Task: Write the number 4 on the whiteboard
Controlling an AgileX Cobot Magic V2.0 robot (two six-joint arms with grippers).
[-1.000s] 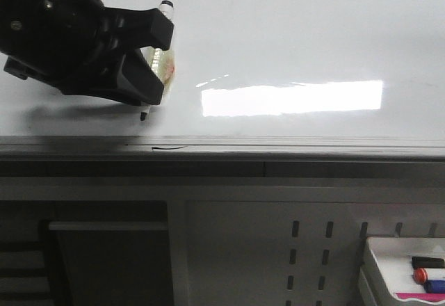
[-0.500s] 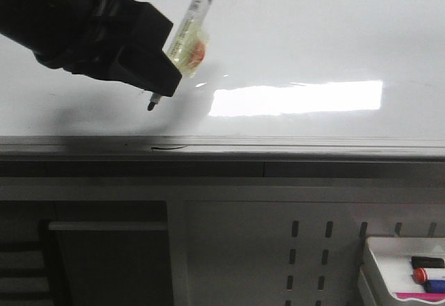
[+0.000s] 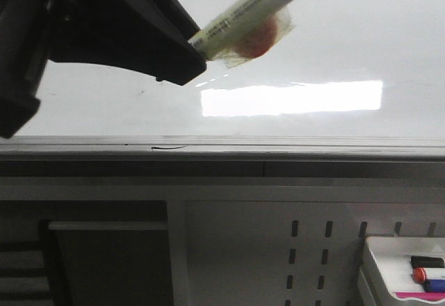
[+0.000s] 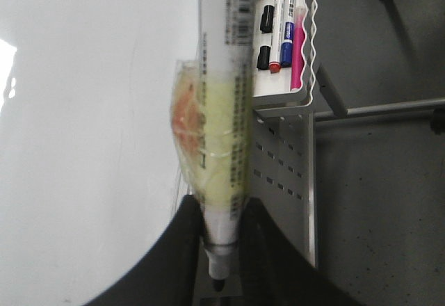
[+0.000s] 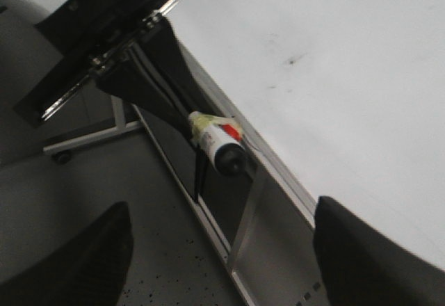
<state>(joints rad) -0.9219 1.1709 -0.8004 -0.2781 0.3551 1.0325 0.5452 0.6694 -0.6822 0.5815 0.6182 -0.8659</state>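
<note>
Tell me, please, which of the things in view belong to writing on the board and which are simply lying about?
Part of the job:
- whiteboard, no 4 on it yet
- marker wrapped in tape, held in the left gripper

Lying about:
- tray of spare markers by the stand
- short black dash on the board's rim
- right gripper, open and empty

surface: whiteboard [image 3: 334, 35], grey rim | marks: glare, short black dash [image 3: 169, 147] at front rim
</note>
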